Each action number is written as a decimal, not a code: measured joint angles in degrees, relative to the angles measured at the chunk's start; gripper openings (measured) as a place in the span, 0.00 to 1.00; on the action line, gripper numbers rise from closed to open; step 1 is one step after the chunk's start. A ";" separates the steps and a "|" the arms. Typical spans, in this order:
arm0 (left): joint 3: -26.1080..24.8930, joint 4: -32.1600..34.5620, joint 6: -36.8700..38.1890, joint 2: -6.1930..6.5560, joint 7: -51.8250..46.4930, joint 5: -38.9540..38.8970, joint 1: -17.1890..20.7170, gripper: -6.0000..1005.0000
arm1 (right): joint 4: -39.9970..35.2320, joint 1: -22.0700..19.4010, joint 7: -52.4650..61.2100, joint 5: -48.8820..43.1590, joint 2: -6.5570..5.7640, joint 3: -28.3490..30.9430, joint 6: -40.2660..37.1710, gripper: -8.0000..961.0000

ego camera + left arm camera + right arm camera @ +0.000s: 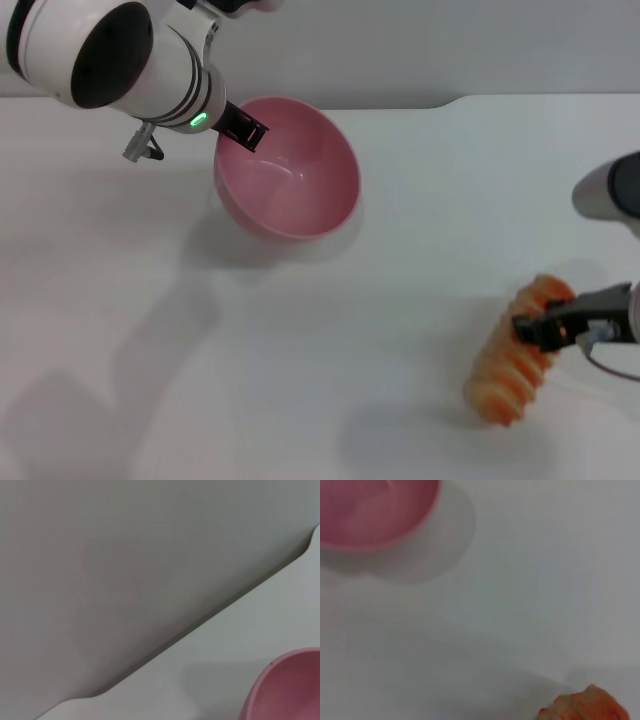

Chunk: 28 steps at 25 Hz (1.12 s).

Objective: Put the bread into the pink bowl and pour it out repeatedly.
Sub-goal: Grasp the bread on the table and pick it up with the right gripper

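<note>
The pink bowl [290, 170] is at the back centre of the white table, tipped with its opening facing forward and to the right. It is empty. My left gripper [243, 128] is shut on its rear left rim and holds it tilted. The bowl's edge shows in the left wrist view [290, 690] and in the right wrist view [375, 510]. The bread [512, 360], orange-brown with pale ridges, is at the front right. My right gripper [545, 328] is closing on its far end, and a shadow lies on the table beside it. One end of the bread shows in the right wrist view [585, 707].
The white table [300, 350] runs back to a grey wall, with a step in its rear edge [455, 100] at the back right. Nothing else stands on it.
</note>
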 joint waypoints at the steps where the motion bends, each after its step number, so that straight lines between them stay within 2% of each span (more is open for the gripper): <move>1: 0.06 -0.01 0.00 -0.03 0.00 -0.03 0.03 0.13 | -0.61 0.24 -0.01 -0.03 -0.03 0.29 -0.07 0.48; 2: 0.13 -0.07 0.01 -0.05 0.01 -0.07 0.06 0.13 | -1.59 0.54 -0.01 -0.06 -0.06 0.87 -0.19 0.41; 10: 0.84 -0.23 0.17 -0.15 0.02 -1.02 0.15 0.13 | -7.82 3.04 -0.11 -1.90 -0.10 2.65 0.04 0.21; 19: 1.16 -0.20 0.18 -0.16 0.02 -1.49 0.18 0.13 | -4.15 2.95 1.51 -3.07 0.13 2.62 -1.81 0.02; 25: 1.20 -0.27 0.46 -0.15 0.02 -1.50 0.17 0.13 | -3.41 2.79 1.83 -4.21 0.15 3.14 -3.10 0.09; 28: 1.20 -0.30 0.50 -0.15 0.02 -1.49 0.11 0.13 | -1.74 3.62 2.67 -3.59 0.19 3.96 -3.19 0.21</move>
